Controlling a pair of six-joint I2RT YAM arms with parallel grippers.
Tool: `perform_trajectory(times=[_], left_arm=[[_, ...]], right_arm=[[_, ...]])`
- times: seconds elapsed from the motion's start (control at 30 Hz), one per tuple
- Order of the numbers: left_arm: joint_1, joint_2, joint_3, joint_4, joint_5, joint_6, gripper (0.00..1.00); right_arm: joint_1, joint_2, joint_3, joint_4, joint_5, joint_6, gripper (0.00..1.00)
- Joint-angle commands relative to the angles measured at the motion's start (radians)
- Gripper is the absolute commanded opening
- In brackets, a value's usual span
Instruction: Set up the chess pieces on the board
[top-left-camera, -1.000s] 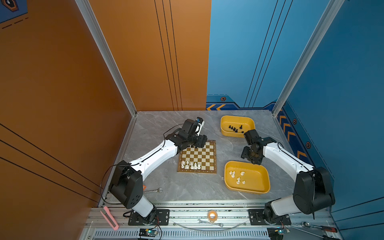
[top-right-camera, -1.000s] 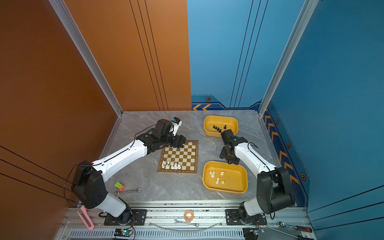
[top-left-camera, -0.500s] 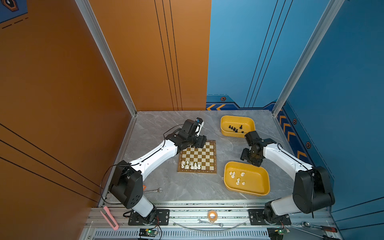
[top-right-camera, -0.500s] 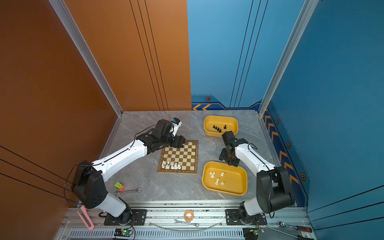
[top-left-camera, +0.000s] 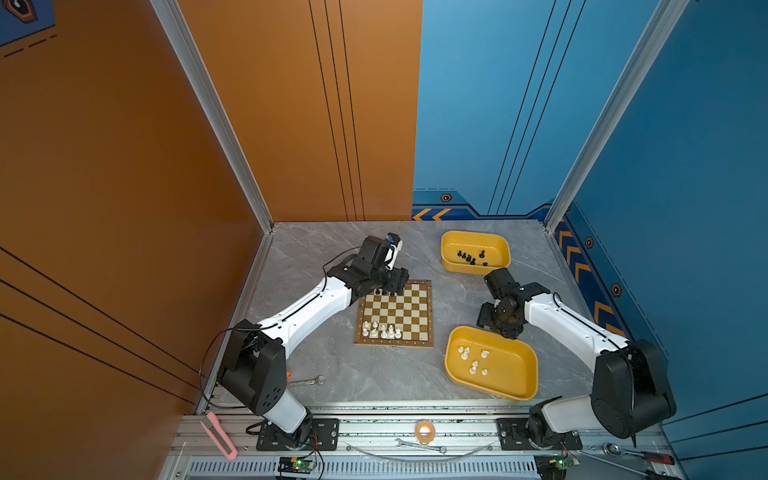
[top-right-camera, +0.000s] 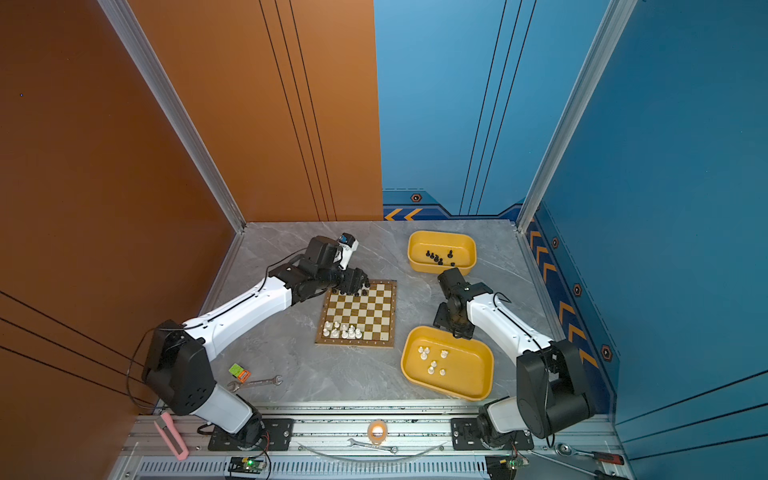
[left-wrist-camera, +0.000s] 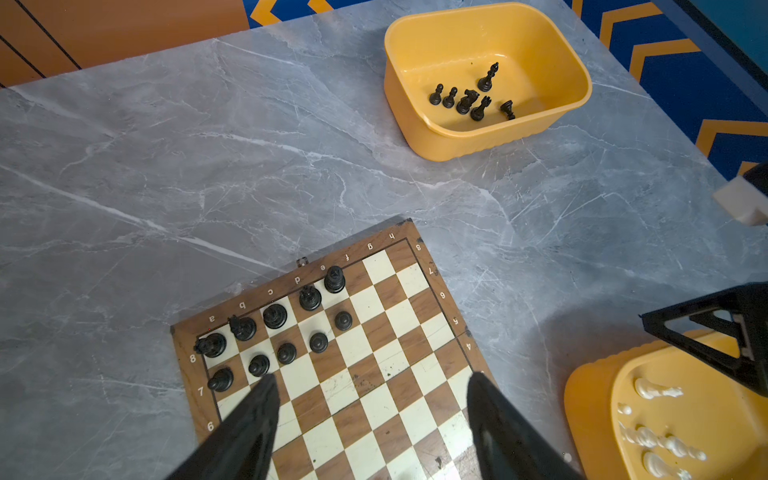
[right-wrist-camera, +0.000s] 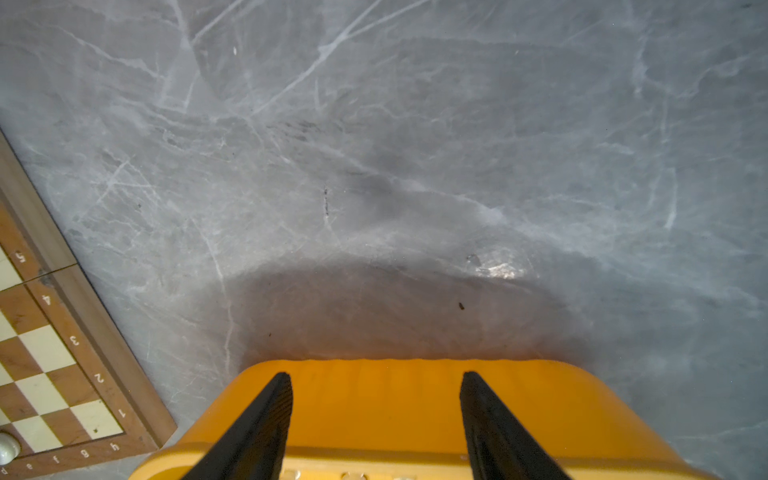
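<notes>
**A:** Where is the chessboard (top-left-camera: 409, 309)?

**B:** It lies flat in the middle of the grey marble tabletop (top-left-camera: 419, 257), between the two arms.

**A:** What stands on it?

**B:** Ten black chessmen (left-wrist-camera: 274, 316), in two rows of five on files a to e, ranks 8 and 7. In both top views that is the board's 11 o'clock corner. A cluster of white chessmen (top-left-camera: 390, 331) stands at its 7 o'clock corner, too small there to count.

**A:** And off the board?

**B:** Six loose black pieces (left-wrist-camera: 463, 104) sit in the far yellow tray (left-wrist-camera: 478, 141), at about 2 o'clock from the board. One of them leans over. A handful of loose white pieces (top-left-camera: 473, 366) lie in the near yellow tray (top-left-camera: 509, 370), at about 4 o'clock from the board.

**A:** The left gripper (left-wrist-camera: 372, 375)?

**B:** It hangs over the black end of the board with its jaws spread wide and nothing between them. In its wrist view one fingertip (left-wrist-camera: 266, 388) shows right beside the pawn on b7. I cannot tell whether they touch.

**A:** The right gripper (right-wrist-camera: 375, 374)?

**B:** Its jaws are parted too and it is empty. It hovers over the near tray's 12 o'clock rim, with bare tabletop beyond its fingertips.

**A:** Anything else on the table?

**B:** A combination spanner (top-left-camera: 307, 381) lies at about 8 o'clock from the board, near the left arm's base.
</notes>
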Motion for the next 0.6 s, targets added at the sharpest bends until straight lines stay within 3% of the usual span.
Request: perform_trajectory(times=[0.0,0.3,0.43,0.57], left_arm=[[0.011,0.022,0.043,-0.013,0.033,0.003,0.72],[0.021,0.053,0.084,-0.033,0.010,0.004,0.73],[0.023,0.063,0.099,-0.026,-0.015,-0.011,0.73],[0.024,0.064,0.092,0.002,-0.034,-0.040,0.74]], right_arm=[[0.018,-0.002,-0.002,-0.050,-0.015,0.023,0.67],[0.015,-0.128,0.131,-0.207,0.121,-0.011,0.76],[0.000,-0.180,0.193,-0.286,0.126,-0.019,0.75],[0.031,-0.231,0.149,-0.318,0.095,0.025,0.70]])
